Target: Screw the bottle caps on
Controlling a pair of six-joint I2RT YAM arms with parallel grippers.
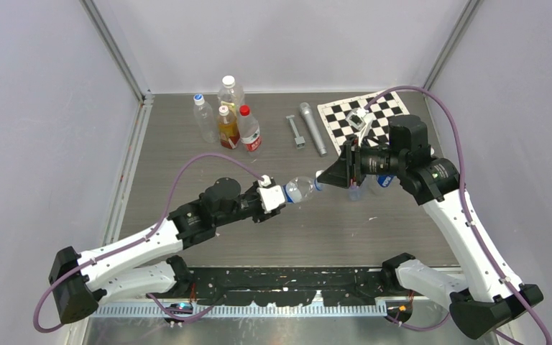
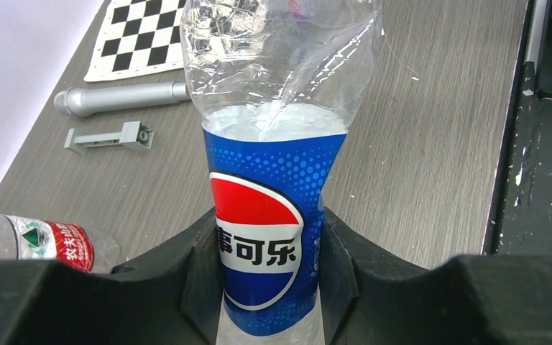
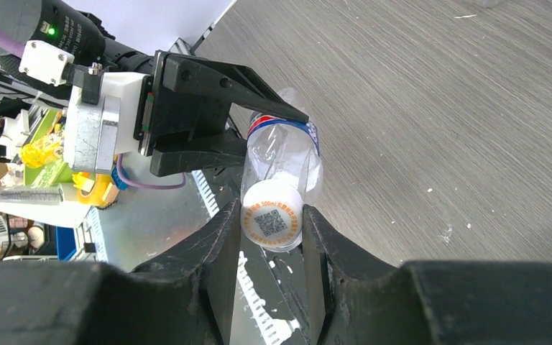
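Holding the bottle (image 2: 262, 237) on its side in the air, my left gripper (image 1: 273, 195) has its jaws partly closed around the blue label at the waist, squeezing it. It hangs just on the near side of the checkerboard (image 1: 363, 118), its mouth pointing toward my right arm. My right gripper (image 1: 325, 176) is pinched nearly closed on the white cap (image 3: 272, 221), one finger on each side of its rim, and the cap sits right at the mouth of the bottle; whether the thread has caught I cannot tell.

I judge the bottle light and very soft. Its thin clear wall is creased above the label and the waist has caved in between my fingers, so a harder squeeze would only crush it and could twist the neck out of line. The labelled waist is the best hold, being the narrowest and least slick part. No liquid seems to sit inside that would shift as I turn. The cap is small, stiff and smooth on top, so the rim is the place to grip it.
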